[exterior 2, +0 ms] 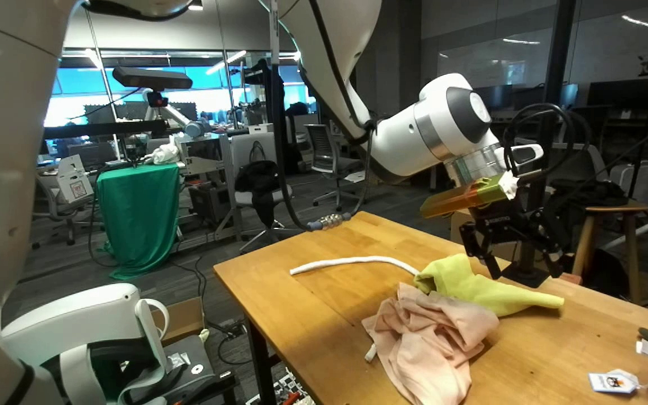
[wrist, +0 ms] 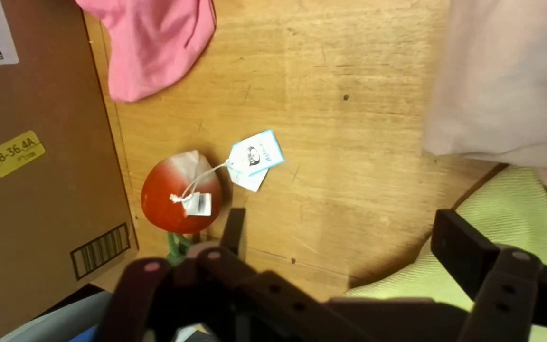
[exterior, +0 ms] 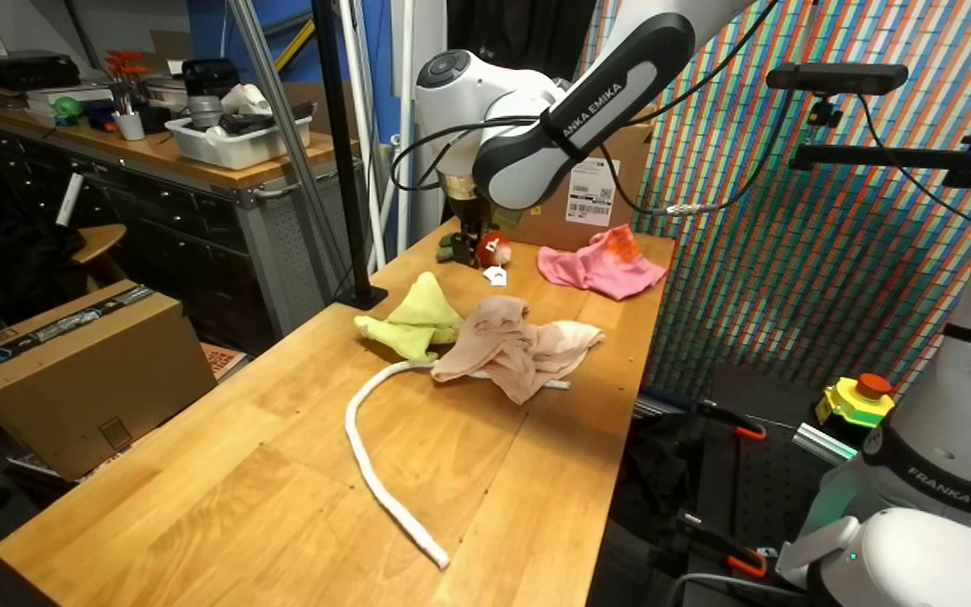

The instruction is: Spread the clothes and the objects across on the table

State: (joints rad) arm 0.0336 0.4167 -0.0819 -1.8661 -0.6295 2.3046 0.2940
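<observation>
So – 3 cloths [exterior: 498, 341], 1 wht cord [exterior: 364, 455] on 1 tbl [exterior: 283, 480].

Workbench [exterior: 147, 152], grey swivel chair [exterior 2: 324, 145] and bright windows [exterior 2: 206, 93] around a dark grey floor [exterior 2: 71, 273].
In an exterior view the workbench shows a wooden top over black drawers [exterior: 178, 232], with a blue wall panel [exterior: 209, 35] behind one end and a wooden stool [exterior: 104, 242] in front; on the opposite side stands a wall of multicoloured strips [exterior: 941, 295]. In an exterior view the windows glow white and blue at the back, a green drape [exterior 2: 139, 214] hangs to the floor with the swivel chair well apart from it, and thin streaks of light [exterior 2: 636, 21] cross a dim panelled wall [exterior 2: 481, 22].
</observation>
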